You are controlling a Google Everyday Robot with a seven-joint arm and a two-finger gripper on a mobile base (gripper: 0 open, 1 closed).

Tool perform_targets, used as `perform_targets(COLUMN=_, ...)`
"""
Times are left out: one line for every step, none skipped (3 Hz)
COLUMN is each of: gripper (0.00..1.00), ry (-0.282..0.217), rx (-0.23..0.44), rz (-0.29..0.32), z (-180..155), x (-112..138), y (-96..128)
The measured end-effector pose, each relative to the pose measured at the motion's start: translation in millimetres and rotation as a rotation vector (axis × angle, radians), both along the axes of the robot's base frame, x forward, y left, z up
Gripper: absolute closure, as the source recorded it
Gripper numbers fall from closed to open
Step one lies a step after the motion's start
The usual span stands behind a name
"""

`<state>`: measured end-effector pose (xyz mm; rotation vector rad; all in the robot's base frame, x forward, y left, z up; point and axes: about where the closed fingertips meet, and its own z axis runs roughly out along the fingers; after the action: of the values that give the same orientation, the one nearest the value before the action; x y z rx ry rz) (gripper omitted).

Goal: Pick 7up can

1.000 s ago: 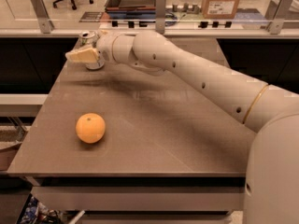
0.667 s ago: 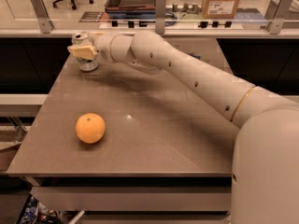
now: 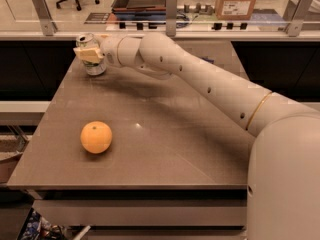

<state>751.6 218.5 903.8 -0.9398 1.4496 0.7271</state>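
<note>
One 7up can (image 3: 94, 67) stands upright, long axis vertical, at the far left corner of the surface (image 3: 175, 134), the tool (image 3: 89, 54) directly against its upper body, though whether it pinches I cannot tell.

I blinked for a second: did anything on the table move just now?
The gripper crept slightly toward the far left corner of the table, up against the can. The orange stayed put, but the can shifted slightly to the left.
</note>
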Motion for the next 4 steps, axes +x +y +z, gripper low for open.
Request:
perform_targets(gripper=1.00, ry=0.001, rx=0.000, rz=0.004, z=-0.2, x=-1.0, y=2.6)
perform_targets(gripper=1.00, ry=0.008, rx=0.027, rz=0.038, z=5.8, x=-2.6, y=4.9)
perform_targets(gripper=1.00, ry=-0.014, rx=0.068, rz=0.104, z=30.3, x=-8.2, y=-1.2)
perform_targets(gripper=1.00, ry=-0.047, rx=0.058, rz=0.143, z=61.7, x=-19.5, y=-5.6)
